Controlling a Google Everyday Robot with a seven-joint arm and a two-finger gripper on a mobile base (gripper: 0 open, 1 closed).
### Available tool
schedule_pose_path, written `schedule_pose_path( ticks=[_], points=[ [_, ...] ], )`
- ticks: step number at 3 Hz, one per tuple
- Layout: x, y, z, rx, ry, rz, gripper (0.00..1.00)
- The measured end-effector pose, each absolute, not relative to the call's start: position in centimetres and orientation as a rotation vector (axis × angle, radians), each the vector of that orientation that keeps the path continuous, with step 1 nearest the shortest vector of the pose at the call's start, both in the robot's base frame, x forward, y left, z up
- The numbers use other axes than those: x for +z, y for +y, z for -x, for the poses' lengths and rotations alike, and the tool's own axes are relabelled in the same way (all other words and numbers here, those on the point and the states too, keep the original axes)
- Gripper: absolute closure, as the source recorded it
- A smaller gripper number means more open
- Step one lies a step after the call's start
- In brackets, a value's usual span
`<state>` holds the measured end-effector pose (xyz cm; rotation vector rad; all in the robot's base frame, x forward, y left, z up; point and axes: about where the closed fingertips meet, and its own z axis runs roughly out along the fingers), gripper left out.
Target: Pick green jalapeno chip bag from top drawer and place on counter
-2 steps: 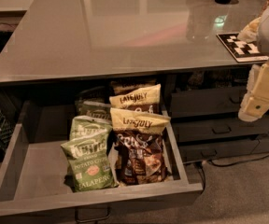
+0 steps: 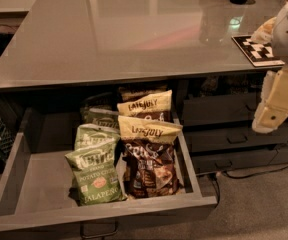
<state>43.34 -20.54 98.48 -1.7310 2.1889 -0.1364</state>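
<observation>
the green jalapeno chip bag (image 2: pixel 95 176) is not yet held. the gripper (image 2: pixel 278 104) hangs off the right of the top drawer (image 2: pixel 34 184), outside its wall, and it is fully parted. the bag leans at the drawer's front middle, touching a dark brown bag (image 2: pixel 150 169) on its right, with other green bags (image 2: pixel 98 136) behind. my judgement: approach from above and take the bag's top edge, keeping off the front wall. the drawer's left half offers open floor. the counter (image 2: pixel 134 34) overhangs the drawer's back, so lift forward first.

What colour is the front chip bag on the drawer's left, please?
The bag is light green, in the camera view; the gripper hangs far right.
</observation>
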Motion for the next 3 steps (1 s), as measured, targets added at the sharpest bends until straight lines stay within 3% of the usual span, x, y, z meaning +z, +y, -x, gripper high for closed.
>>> schedule_pose_path(
  ticks=[2,3],
  points=[
    [98.4,-11.9,-40.6,-0.03,2.026,1.912,0.0],
    [98.4,-11.9,-40.6,-0.03,2.026,1.912,0.0]
  ],
)
